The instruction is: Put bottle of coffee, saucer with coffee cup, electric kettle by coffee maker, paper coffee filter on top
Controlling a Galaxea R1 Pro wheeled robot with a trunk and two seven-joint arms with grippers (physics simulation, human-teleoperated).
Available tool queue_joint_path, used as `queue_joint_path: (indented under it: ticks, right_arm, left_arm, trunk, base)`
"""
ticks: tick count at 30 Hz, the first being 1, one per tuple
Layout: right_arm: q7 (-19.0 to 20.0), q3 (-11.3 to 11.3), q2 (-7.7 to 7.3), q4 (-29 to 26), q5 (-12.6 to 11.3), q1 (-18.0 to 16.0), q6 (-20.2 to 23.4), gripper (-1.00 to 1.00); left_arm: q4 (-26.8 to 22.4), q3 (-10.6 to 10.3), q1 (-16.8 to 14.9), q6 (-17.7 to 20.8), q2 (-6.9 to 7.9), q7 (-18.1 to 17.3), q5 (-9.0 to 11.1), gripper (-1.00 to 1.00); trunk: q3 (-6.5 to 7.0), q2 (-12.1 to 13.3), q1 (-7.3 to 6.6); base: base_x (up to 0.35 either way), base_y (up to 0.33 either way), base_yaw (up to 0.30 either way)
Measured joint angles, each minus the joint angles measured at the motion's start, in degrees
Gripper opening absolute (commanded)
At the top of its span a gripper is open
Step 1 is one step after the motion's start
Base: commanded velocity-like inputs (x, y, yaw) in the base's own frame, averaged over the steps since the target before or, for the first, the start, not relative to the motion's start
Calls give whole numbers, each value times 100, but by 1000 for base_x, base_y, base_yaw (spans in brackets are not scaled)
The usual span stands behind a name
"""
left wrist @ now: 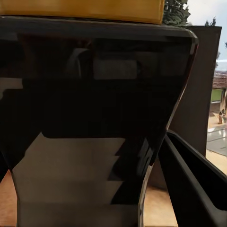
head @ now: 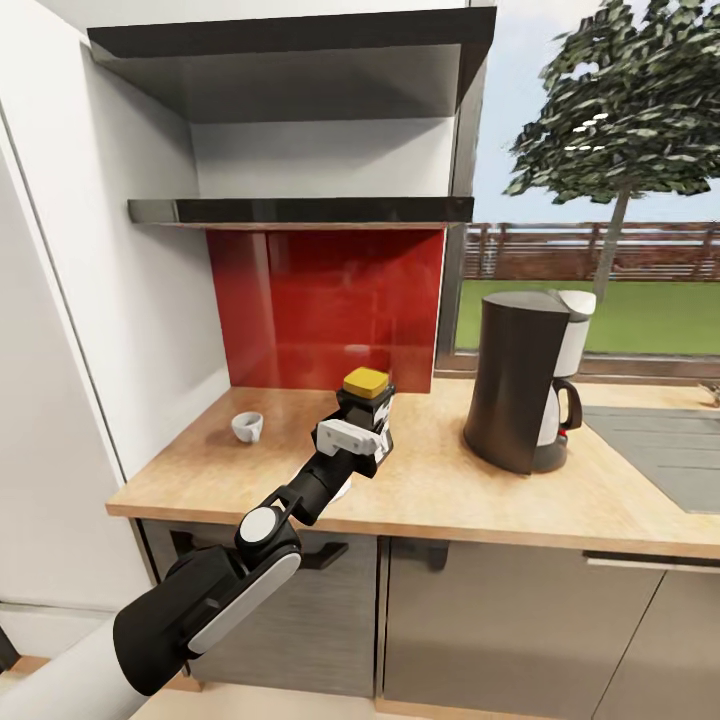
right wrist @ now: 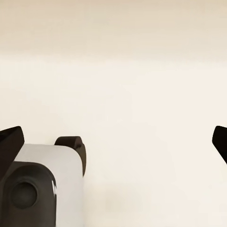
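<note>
Tan kitchen countertop [head: 450, 490], red backsplash [head: 330, 305], coffee maker [head: 525, 380], window [head: 600, 180]

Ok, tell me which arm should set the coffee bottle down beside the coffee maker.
Left. Its gripper already holds the coffee bottle over the countertop, with the coffee maker just to its right.

You have the bottle of coffee [head: 366, 395], dark with a yellow cap, upright over the kitchen countertop [head: 440, 490]. Coffee maker [head: 525, 380] stands close by toward the window. Coffee cup [head: 247, 426] sits near the wall. Kitchen shelf [head: 300, 210] above.
</note>
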Motion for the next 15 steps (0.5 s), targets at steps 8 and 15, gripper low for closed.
queue_joint_path:
  ticks: [8,15]
  right_arm:
    - [6,5,3,3,0,1,0,100]
    - [11,-1,0,0,0,1,-7,100]
  left_arm:
    - [0,0,-2,1,0,0,-5,-100]
    - [-8,-1,0,-7,1,0,-3,-100]
  trunk:
    - [-36,-82,45]
    - [-36,-82,45]
  base:
    - [0,0,0]
    - [0,0,0]
